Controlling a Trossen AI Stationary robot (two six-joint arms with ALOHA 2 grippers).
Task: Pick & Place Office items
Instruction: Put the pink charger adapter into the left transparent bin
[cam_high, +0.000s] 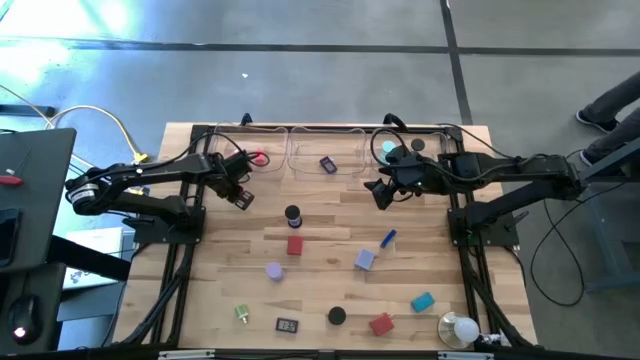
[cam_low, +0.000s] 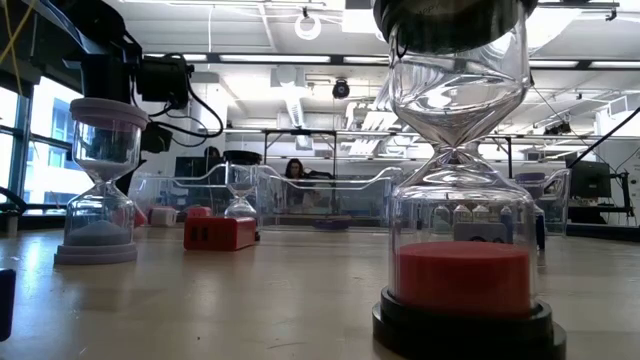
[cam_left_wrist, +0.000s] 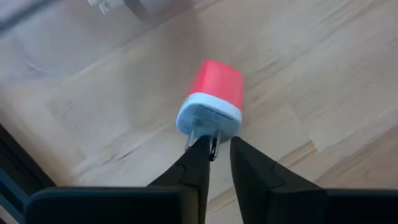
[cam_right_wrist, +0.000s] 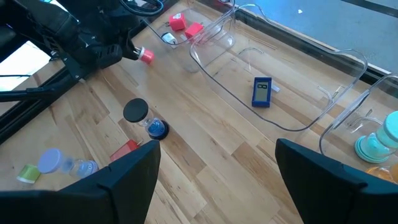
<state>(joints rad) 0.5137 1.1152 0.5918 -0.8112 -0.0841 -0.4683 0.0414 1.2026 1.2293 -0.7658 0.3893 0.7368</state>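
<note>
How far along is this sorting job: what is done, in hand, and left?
Done: a blue item lies in the middle clear tray, red pieces in the left one. In hand: the left claw pinches the prongs of a red and white plug; the right claw waits open. Left: about ten pieces, such as the red block.

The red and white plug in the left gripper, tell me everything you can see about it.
The wall charger plug is a small rounded block with a red glossy body, plastic by the look of it, and a white end face carrying thin metal prongs. The left gripper pinches it by those prongs, so the white face points toward the gripper and the red body away. It hangs over the wooden table near the clear trays on the table's left side. Whether it touches the wood is unclear.
</note>
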